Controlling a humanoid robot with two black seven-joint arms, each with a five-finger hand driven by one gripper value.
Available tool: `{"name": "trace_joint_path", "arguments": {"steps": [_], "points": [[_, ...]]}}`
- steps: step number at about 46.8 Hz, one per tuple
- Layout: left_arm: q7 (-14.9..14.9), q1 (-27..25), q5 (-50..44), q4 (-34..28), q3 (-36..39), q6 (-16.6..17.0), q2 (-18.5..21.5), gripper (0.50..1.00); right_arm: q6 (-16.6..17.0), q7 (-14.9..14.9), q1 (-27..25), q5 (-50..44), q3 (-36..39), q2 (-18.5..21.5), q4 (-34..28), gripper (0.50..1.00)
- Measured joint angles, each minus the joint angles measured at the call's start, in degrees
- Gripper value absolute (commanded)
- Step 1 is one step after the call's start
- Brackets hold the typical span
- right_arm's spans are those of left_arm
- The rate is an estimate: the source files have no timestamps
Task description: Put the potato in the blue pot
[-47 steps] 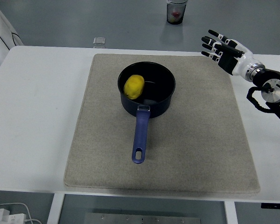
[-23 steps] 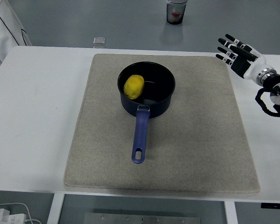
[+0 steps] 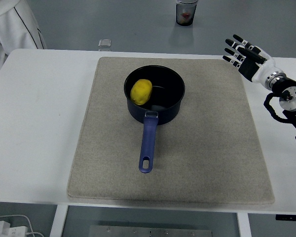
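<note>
right hand [image 3: 244,55]: fingers spread, empty, 2 o'clock of blue pot [image 3: 173,101] | potato [image 3: 141,91]: inside pot | step: placement apparently done | next: retire arm

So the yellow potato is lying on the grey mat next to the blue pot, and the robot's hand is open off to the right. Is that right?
Not quite. The head view shows the potato inside the blue pot, against its left wall, not on the grey mat. The rest holds: the right hand is open, fingers spread, off to the right.
</note>
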Motion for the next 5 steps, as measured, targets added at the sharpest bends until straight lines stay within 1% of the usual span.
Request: {"name": "trace_joint_path", "arguments": {"steps": [5], "points": [[0.0,0.0,0.0,0.0,0.0,0.0,0.0,0.996,0.0,0.1,0.1,0.0,0.0,-0.4,0.0,0.930]]}}
